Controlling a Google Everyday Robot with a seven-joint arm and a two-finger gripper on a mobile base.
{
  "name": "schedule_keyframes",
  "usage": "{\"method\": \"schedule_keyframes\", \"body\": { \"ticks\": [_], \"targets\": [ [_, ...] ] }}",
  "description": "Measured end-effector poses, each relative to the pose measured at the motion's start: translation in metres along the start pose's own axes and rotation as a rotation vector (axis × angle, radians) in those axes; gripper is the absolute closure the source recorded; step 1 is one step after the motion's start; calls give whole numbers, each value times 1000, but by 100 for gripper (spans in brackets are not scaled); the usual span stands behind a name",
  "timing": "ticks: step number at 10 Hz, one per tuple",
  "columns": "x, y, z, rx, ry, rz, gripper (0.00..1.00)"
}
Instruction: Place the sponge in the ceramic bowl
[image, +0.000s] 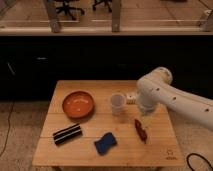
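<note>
The blue wavy-edged sponge (105, 143) lies flat near the front of the wooden table (150, 152), a little left of centre. At the table's left stands the orange-red ceramic bowl (77, 104), upright and empty. My white arm reaches in from the right and bends down over the table's right half. Its gripper (145, 111) hangs at the arm's lower end, just right of a clear cup and well apart from the sponge and the bowl. The arm's body mostly hides the gripper, and nothing is seen held in it.
A small clear plastic cup (117, 102) stands at the table's centre with a small white object (131, 98) just right of it. A black striped bar (67, 133) lies front left and a dark red oblong thing (140, 129) front right. A dark counter stands behind the table.
</note>
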Motion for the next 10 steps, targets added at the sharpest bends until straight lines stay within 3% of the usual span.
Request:
{"method": "schedule_keyframes", "body": {
  "ticks": [10],
  "targets": [
    [-63, 17, 42, -59, -39, -157, 20]
  ]
}}
